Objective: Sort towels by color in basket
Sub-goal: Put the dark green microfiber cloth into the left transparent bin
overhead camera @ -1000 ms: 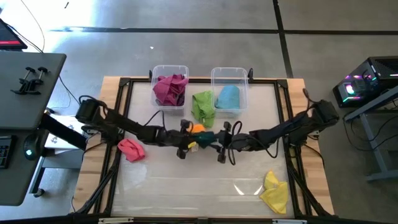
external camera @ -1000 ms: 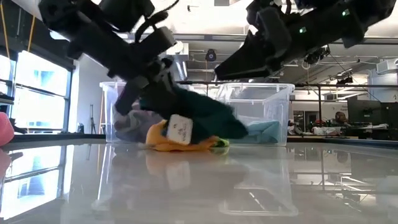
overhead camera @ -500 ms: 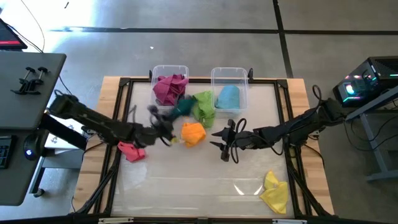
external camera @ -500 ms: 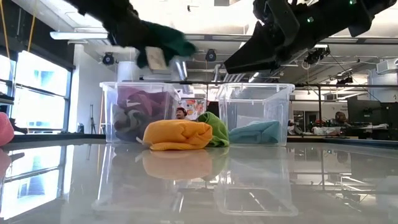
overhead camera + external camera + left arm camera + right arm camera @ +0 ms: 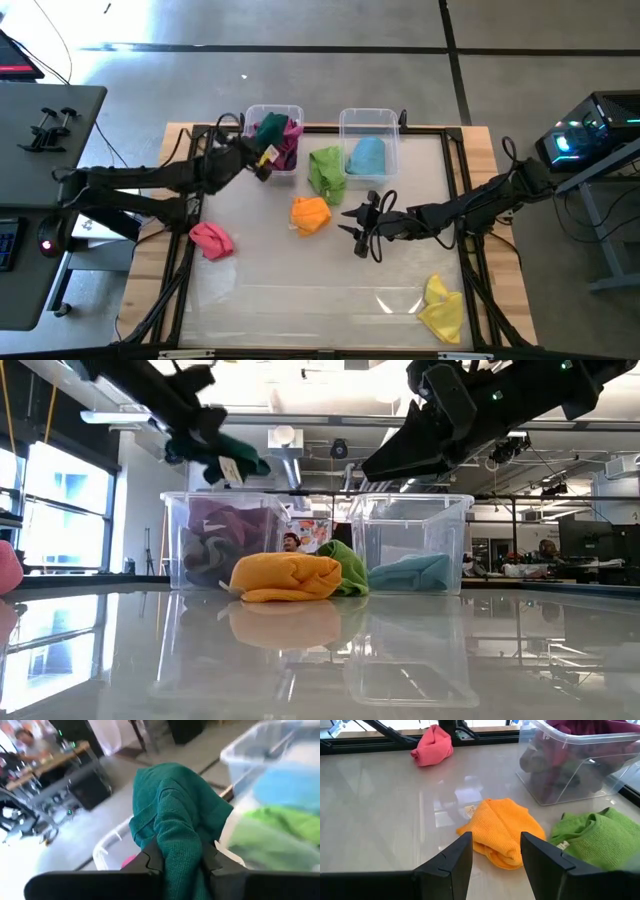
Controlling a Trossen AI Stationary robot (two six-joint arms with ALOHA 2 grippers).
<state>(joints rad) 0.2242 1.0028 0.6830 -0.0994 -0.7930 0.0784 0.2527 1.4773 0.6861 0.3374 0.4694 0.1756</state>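
Carrying: we've got the dark green towel (image 5: 175, 820) pinched in the left gripper (image 5: 262, 160), now up over the left bin (image 5: 250, 112), upper middle of the high view.
Changed: a second ago it sat on the orange towel (image 5: 311, 214) mid-table, so orange is uncovered now.
Meaning: we reckon a drop is next.
Right gripper (image 5: 350, 225): hovering center, jaws apart, empty.

The floor (image 5: 330, 25) around the tabletop (image 5: 300, 290) is grey concrete crossed by dark lines. A dark desk (image 5: 40, 140) carries clamps at one side, and a lit computer case (image 5: 590, 130) glows at the other. Tall bright windows (image 5: 60, 510), ceiling ducts (image 5: 290, 445) and distant desks (image 5: 540, 565) fill the room.
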